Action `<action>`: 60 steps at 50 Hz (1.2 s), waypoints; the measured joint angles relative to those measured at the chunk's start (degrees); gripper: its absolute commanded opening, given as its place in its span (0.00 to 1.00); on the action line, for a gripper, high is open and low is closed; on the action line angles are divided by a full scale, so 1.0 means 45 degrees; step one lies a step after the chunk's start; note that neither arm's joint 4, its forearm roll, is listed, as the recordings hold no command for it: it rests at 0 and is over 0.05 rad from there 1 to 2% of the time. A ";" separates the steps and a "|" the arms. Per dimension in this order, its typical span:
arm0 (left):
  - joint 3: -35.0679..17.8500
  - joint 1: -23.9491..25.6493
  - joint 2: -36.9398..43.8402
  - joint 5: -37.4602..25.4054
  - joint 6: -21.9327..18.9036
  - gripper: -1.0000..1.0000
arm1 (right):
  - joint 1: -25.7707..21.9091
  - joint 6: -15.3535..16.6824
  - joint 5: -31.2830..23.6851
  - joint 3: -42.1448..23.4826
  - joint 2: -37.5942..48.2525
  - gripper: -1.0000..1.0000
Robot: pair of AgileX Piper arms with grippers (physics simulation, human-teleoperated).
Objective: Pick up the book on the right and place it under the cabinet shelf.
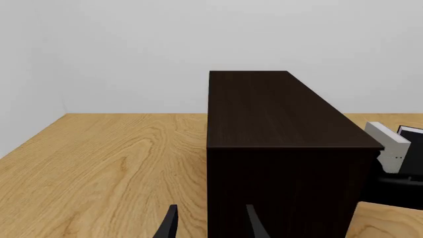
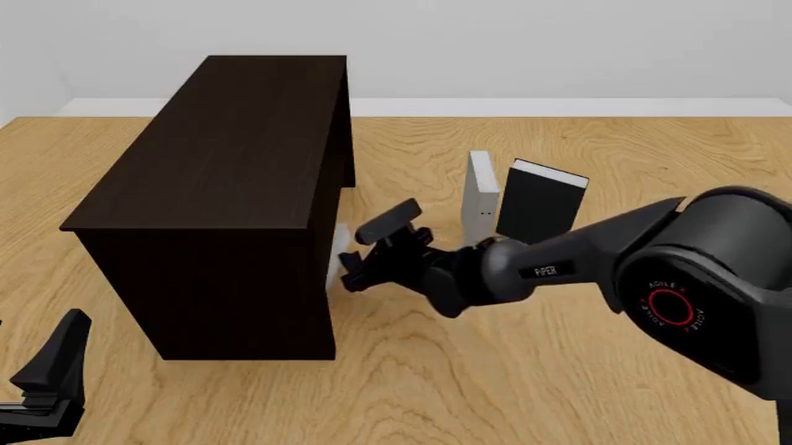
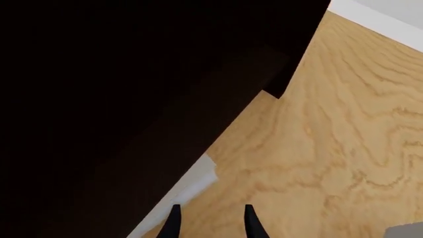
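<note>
The book [image 2: 337, 252] shows only as a light grey-white sliver in the open recess on the right side of the dark brown cabinet shelf [image 2: 223, 158]. In the right wrist view its pale edge [image 3: 193, 184] pokes out from under the dark cabinet [image 3: 119, 89]. My right gripper [image 2: 367, 248] is open and empty, just right of the book, with its fingertips [image 3: 173, 222] close to it. My left gripper [image 2: 52, 369] is open and empty at the near left, in front of the cabinet [image 1: 278, 148].
Another grey book [image 2: 480, 197] stands edge-on right of the cabinet, with a black book [image 2: 540, 202] beside it. Both show in the left wrist view, grey [image 1: 389, 141] and black [image 1: 411, 135]. The wooden table [image 2: 520, 371] spreads all around.
</note>
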State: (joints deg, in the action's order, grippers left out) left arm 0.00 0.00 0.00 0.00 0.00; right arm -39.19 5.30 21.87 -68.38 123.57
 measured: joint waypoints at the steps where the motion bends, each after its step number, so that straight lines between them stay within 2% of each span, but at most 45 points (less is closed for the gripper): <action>1: 0.0000 0.0000 0.0000 0.0000 0.0000 1.00 | -0.0022 0.0002 -0.0026 -0.0066 0.0035 1.00; 37: 0.0000 0.0000 0.0000 0.0000 0.0000 1.00 | -0.0204 0.1230 -0.0529 -0.0638 0.0173 1.00; 47: 0.0000 0.0000 0.0000 0.0000 0.0000 1.00 | -0.0196 0.1014 -0.0362 -0.0456 0.0190 1.00; 60: 0.0000 0.0000 0.0000 0.0000 0.0000 1.00 | -0.0082 0.0272 -0.0108 -0.0093 -0.0010 1.00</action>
State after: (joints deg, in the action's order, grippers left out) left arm 0.00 0.00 0.00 0.00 0.00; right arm -39.56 6.52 21.38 -68.80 123.52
